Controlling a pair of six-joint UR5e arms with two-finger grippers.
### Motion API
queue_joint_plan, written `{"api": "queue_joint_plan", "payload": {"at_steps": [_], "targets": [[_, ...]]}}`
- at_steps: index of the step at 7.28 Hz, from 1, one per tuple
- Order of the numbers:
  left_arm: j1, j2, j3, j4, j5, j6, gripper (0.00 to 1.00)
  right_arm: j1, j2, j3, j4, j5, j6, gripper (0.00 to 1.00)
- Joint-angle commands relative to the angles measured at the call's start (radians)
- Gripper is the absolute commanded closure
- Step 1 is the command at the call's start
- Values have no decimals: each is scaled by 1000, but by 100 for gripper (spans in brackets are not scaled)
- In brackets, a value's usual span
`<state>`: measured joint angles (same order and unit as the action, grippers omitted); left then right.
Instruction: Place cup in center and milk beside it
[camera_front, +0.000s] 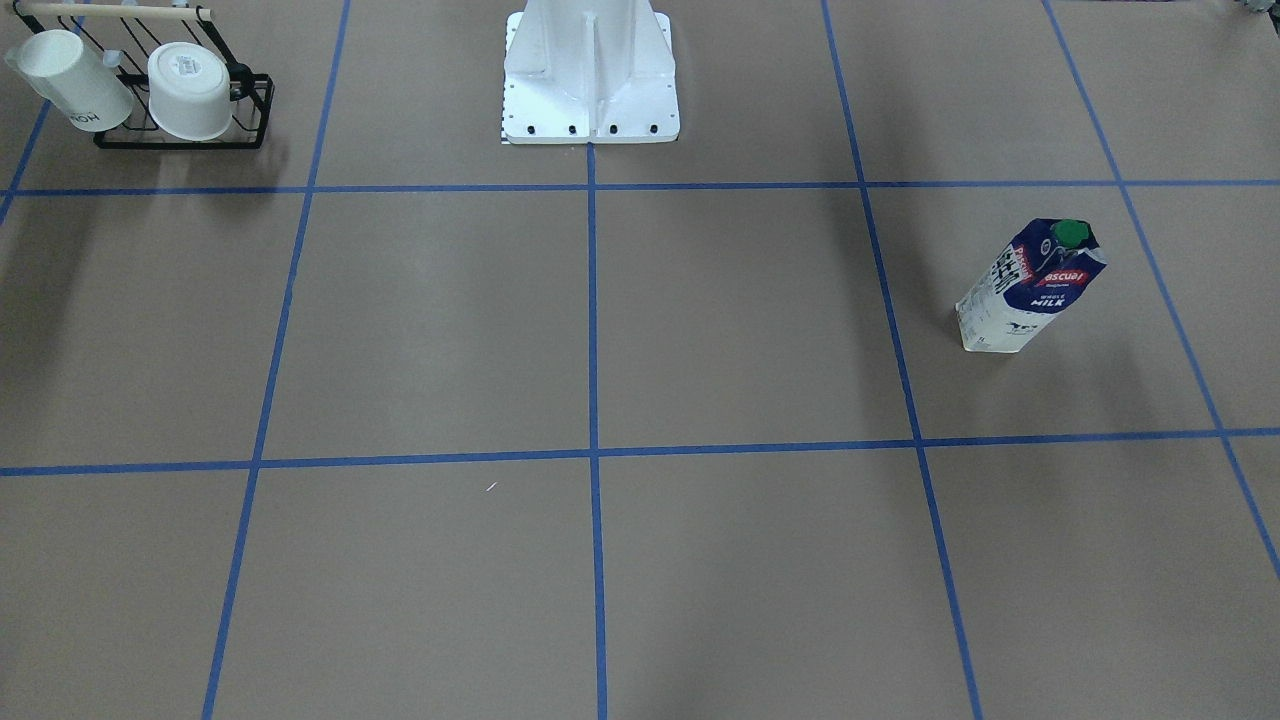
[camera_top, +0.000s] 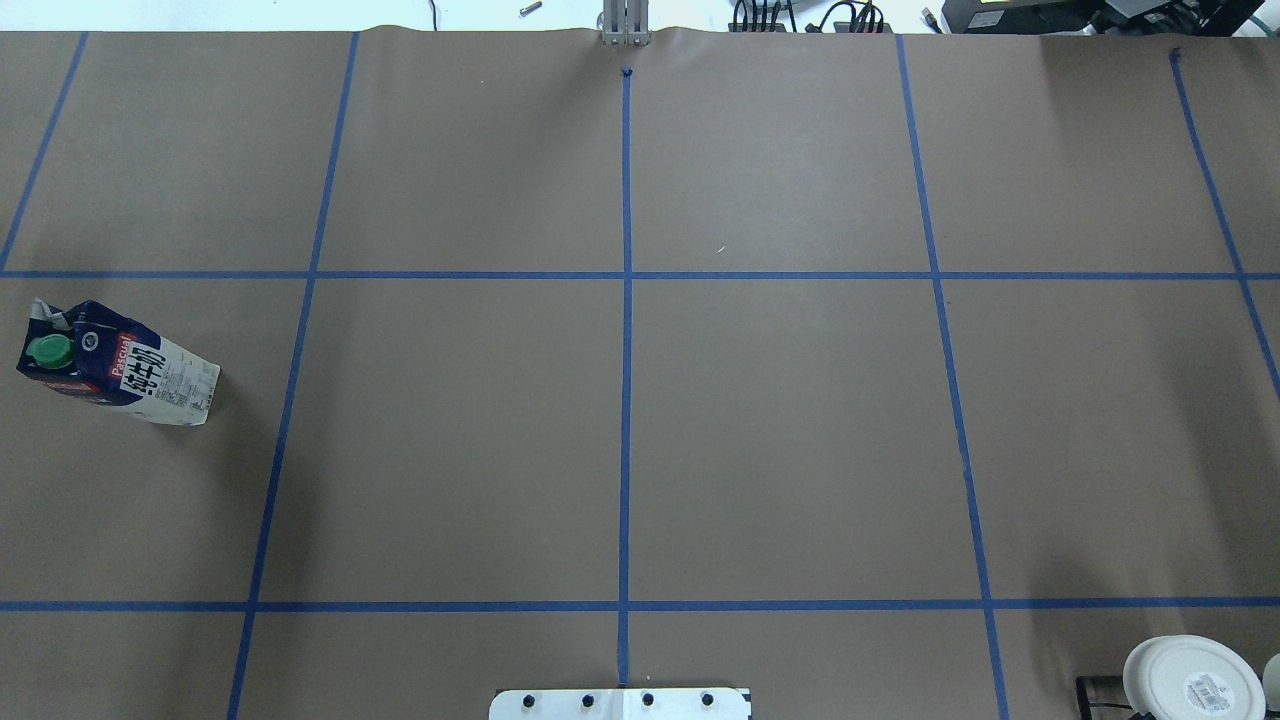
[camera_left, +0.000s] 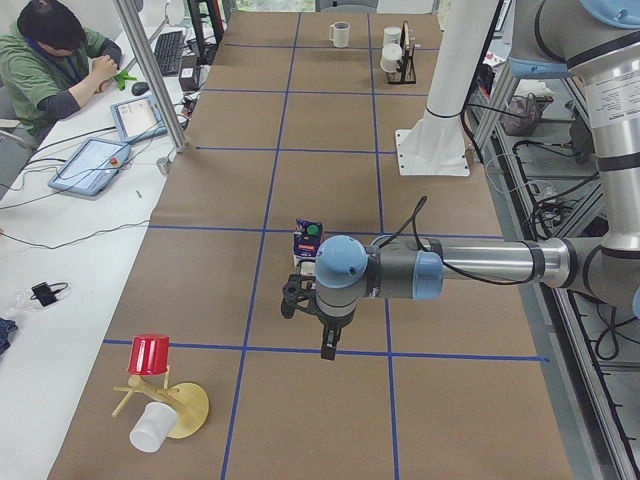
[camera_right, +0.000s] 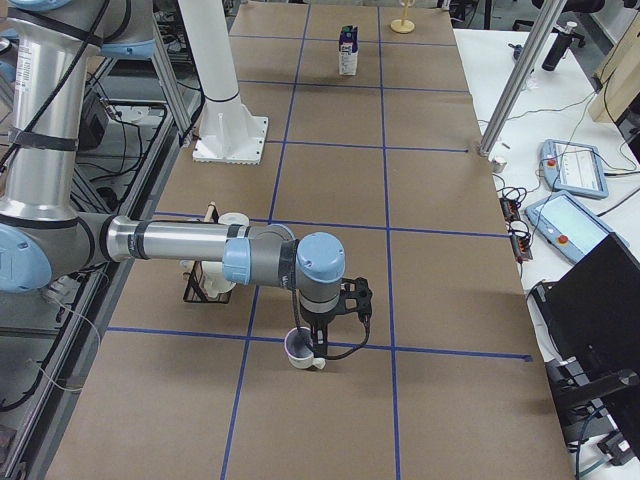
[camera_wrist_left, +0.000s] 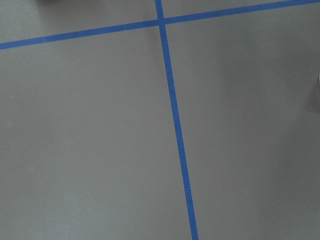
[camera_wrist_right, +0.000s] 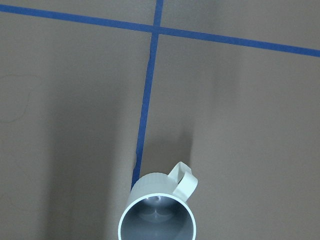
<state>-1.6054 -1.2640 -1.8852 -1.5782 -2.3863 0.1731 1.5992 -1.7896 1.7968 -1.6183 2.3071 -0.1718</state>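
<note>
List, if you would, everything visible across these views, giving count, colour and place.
cup: one, white ribbed, on a tape line, robot's right end.
milk: one, blue-and-white, green cap, upright, robot's left side.
rack: one, black wire, robot's right; holds lettered cup and labelled cup, white.
cup tree: one, wooden, left end; red cup, plain white cup.
pedestal: one, white, robot-side edge.
operator: one, green top, side desk.
left gripper: one, dark, above left end; state unclear.
right gripper: one, dark, over cup; state unclear.

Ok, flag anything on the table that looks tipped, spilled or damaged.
Nothing spilled or damaged shows. The milk stands upright, and so does the cup. Only the lettered white cup and the label-bottomed white cup lie tilted in the black rack, apparently just stored that way.
</note>
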Motion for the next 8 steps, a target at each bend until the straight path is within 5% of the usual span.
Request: {"api": "queue_joint_plan", "payload": {"at_steps": [1, 6, 8], "targets": [[1, 0, -2, 0, -4, 0, 1, -1, 1, -1, 0, 0, 2, 0], [-11, -26, 5, -206, 6, -3, 1, 1, 38, 42, 23, 0, 0, 0], [-13, -89, 18, -230, 4, -9, 1, 1, 36, 17, 279, 1, 3, 0]]}}
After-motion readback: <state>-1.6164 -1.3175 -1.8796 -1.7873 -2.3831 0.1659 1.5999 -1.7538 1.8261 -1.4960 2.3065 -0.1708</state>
